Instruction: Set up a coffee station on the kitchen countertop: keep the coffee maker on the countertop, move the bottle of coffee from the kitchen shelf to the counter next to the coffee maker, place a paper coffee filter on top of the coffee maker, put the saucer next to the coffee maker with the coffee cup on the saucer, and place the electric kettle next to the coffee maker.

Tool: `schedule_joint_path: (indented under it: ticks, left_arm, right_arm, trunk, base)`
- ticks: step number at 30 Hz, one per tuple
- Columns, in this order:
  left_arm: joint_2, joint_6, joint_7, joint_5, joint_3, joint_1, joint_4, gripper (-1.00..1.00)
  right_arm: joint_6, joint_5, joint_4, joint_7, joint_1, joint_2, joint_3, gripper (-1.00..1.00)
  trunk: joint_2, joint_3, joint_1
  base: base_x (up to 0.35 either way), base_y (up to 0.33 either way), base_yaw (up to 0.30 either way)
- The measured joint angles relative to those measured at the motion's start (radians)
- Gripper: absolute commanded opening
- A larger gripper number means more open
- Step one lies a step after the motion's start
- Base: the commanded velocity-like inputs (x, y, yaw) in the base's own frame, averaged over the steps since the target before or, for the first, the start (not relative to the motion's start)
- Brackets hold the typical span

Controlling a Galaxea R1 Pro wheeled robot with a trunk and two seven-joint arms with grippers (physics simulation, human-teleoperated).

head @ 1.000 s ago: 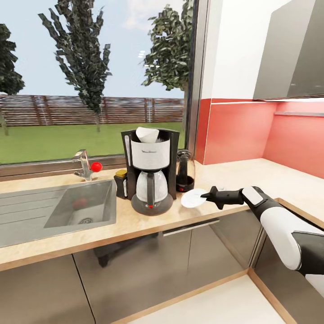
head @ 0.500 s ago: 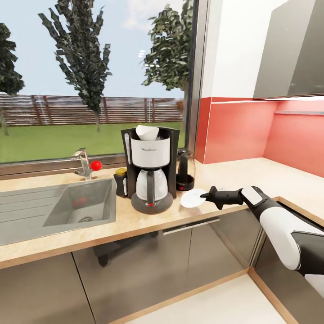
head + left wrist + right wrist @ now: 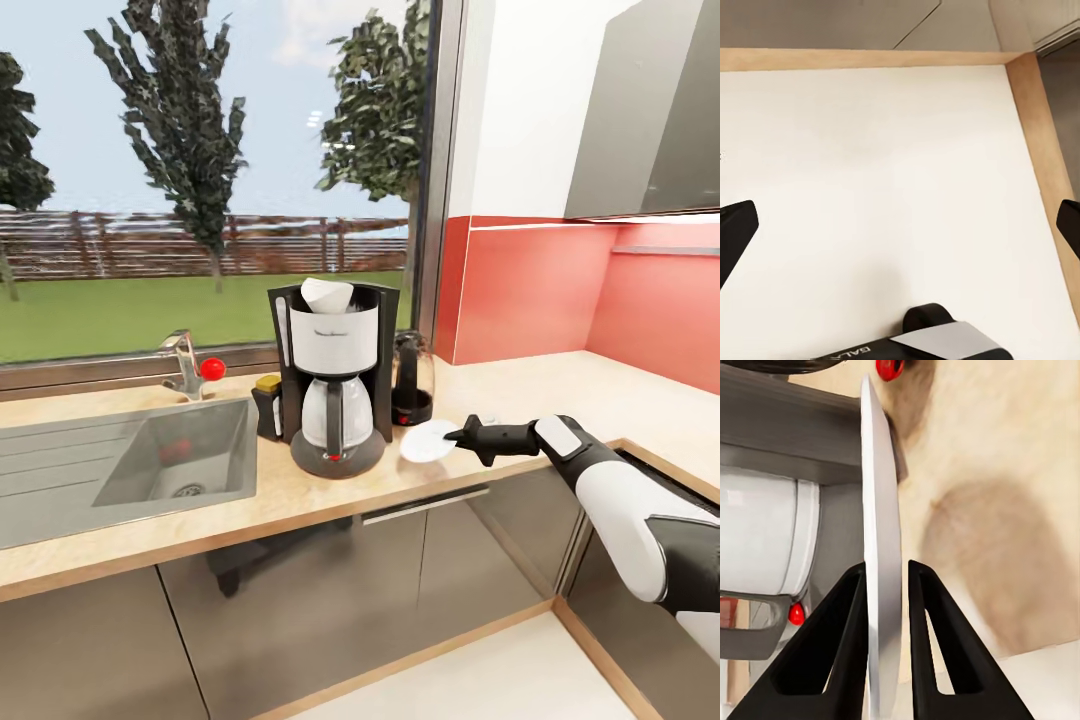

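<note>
The coffee maker (image 3: 335,392) stands on the kitchen countertop (image 3: 300,492), right of the sink, with the white paper coffee filter (image 3: 327,293) on top of it. The dark bottle of coffee (image 3: 267,406) is close against its left side. The glass electric kettle (image 3: 412,380) is just behind it to the right. My right gripper (image 3: 462,436) is shut on the rim of the white saucer (image 3: 426,442), low over the counter right of the coffee maker. In the right wrist view the saucer (image 3: 881,547) is edge-on between the fingers (image 3: 844,645). My left gripper (image 3: 900,229) hangs open over pale floor. The coffee cup is out of view.
A grey inset sink (image 3: 150,460) with a tap (image 3: 185,365) lies left of the coffee maker. The counter turns a corner at the right under a red backsplash (image 3: 530,290). Dark cabinet fronts (image 3: 300,590) sit below, and a grey wall cabinet (image 3: 650,110) hangs above.
The picture has shifted a touch to the left. My right gripper keeps its hold on the saucer in nearly the same spot.
</note>
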Motion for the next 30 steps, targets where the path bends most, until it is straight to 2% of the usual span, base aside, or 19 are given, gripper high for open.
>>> schedule_joint_path:
  ticks: [18, 24, 30]
  left_arm:
    - [0.000, 0.000, 0.000, 0.000, 0.000, 0.000, 0.008, 1.00]
    - [-0.015, -0.002, 0.001, 0.001, 0.030, 0.000, 0.016, 1.00]
    - [-0.017, -0.002, 0.002, 0.001, 0.033, 0.000, 0.017, 1.00]
  right_arm:
    - [-0.003, -0.001, -0.004, 0.002, 0.005, 0.002, -0.001, -1.00]
    - [0.000, -0.003, -0.036, -0.004, -0.001, 0.009, -0.003, -1.00]
    - [0.000, -0.002, -0.040, -0.005, -0.001, 0.012, -0.002, -1.00]
  trunk:
    - [0.000, 0.000, 0.000]
    - [0.000, 0.000, 0.000]
    - [0.000, 0.000, 0.000]
  base:
    - [0.000, 0.000, 0.000]
    - [0.015, 0.000, 0.000]
    - [0.045, 0.000, 0.000]
